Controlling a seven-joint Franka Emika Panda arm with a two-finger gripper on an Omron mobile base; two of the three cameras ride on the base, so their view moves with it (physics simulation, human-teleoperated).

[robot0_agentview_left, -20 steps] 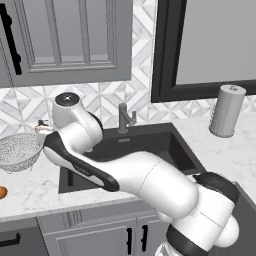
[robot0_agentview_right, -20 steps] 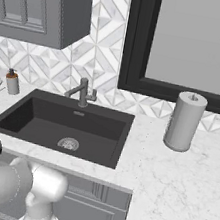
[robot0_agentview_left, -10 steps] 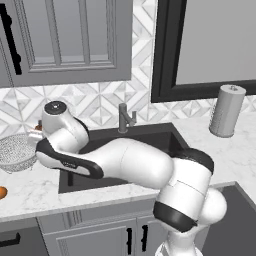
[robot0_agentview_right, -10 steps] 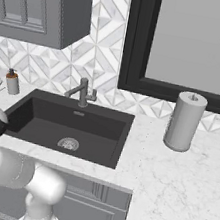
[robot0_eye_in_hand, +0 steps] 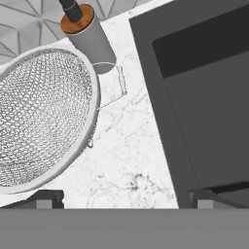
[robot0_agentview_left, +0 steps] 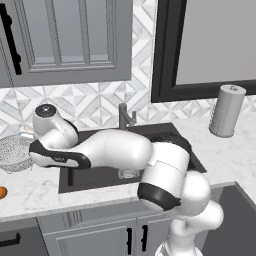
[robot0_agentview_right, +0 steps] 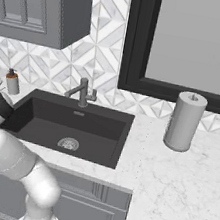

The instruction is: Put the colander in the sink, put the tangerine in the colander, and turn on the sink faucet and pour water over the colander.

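The colander [robot0_eye_in_hand: 41, 114], a silvery mesh bowl, stands on the marble left of the sink [robot0_eye_in_hand: 209, 116]; one wire handle [robot0_eye_in_hand: 115, 83] points toward the basin. My gripper [robot0_eye_in_hand: 125, 200] is open above the bare strip of counter between them. Its left fingertip [robot0_eye_in_hand: 46, 198] is by the colander's rim and its right one is over the sink's edge. From the left base view the colander [robot0_agentview_left: 12, 152] sits just left of my hand, and the tangerine [robot0_agentview_left: 1, 192] lies at the counter's front left edge. The sink faucet [robot0_agentview_left: 125, 116] stands behind the black sink [robot0_agentview_left: 100, 176].
A soap dispenser [robot0_eye_in_hand: 85, 34] with a brown top stands right behind the colander, touching its handle side. A paper towel roll [robot0_agentview_right: 184, 121] is on the counter right of the sink. Grey cabinets hang above the backsplash.
The arm has swung left and lower, carrying the hand from over the sink's left part to beside the colander. The jaws stayed open.
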